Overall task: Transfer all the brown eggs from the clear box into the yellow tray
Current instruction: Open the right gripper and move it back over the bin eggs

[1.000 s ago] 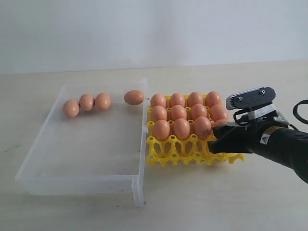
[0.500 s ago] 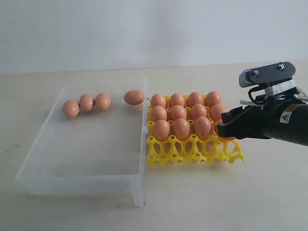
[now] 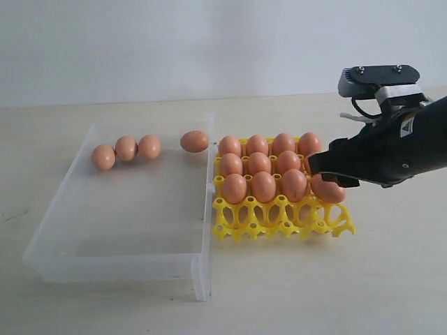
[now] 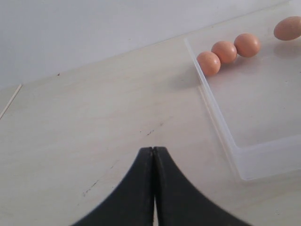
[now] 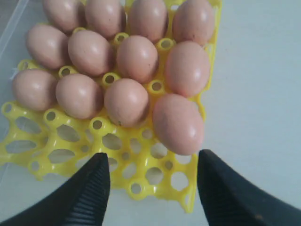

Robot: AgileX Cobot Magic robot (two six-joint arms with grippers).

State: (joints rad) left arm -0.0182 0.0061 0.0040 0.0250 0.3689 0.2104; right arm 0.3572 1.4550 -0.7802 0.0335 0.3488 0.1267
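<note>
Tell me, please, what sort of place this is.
Probably a robot test bench, not a kitchen: a pale table against a plain white wall, and the right gripper over a yellow tray of brown eggs.

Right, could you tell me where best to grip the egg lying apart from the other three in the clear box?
Across its narrow middle, from above. That egg lies on its side, long axis roughly along the far wall, close to the clear box corner by the yellow tray, so a sideways approach would probably meet the walls.

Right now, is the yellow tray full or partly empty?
Not full: twelve brown eggs fill three rows of the yellow tray; its front row of cups is bare.
</note>
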